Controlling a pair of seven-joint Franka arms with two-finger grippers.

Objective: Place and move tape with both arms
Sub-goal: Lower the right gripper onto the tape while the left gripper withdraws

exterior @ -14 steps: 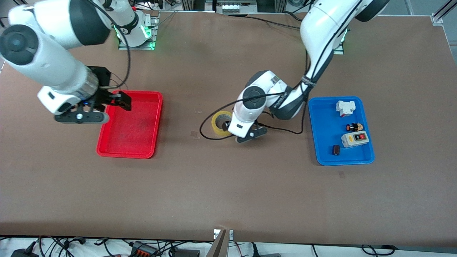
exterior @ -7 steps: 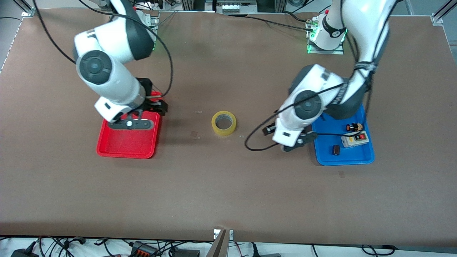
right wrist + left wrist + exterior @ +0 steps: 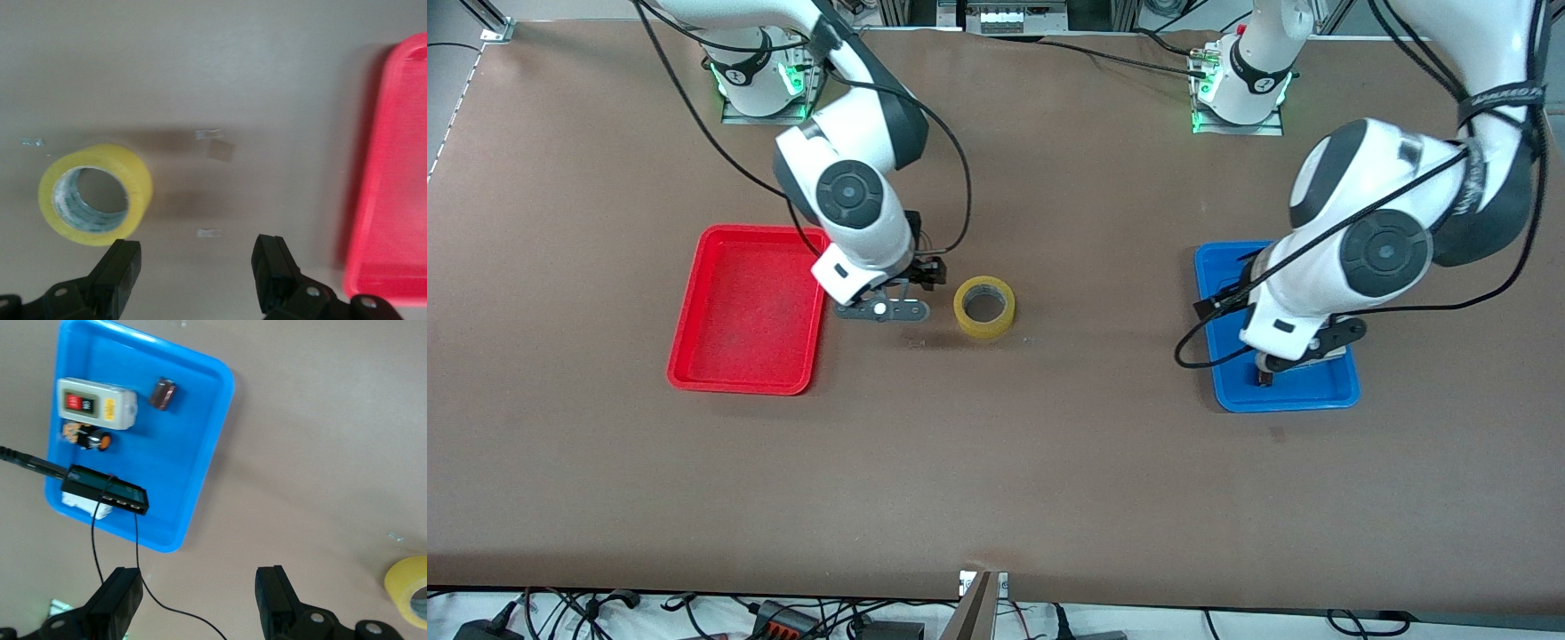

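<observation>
Front view, tape: lies flat on the bare table, hollow core facing up, between the red tray and the blue tray; open tabletop all around it.
Front view, right gripper: over the table between red tray and tape, just beside the roll.
Front view, left gripper: over the blue tray.
Left wrist view: fingers spread, holding nothing; blue tray holds a grey switch box, a small dark part and an orange-capped part.
Right wrist view: fingers spread, empty; tape apart from them; red tray looks bare inside.
</observation>
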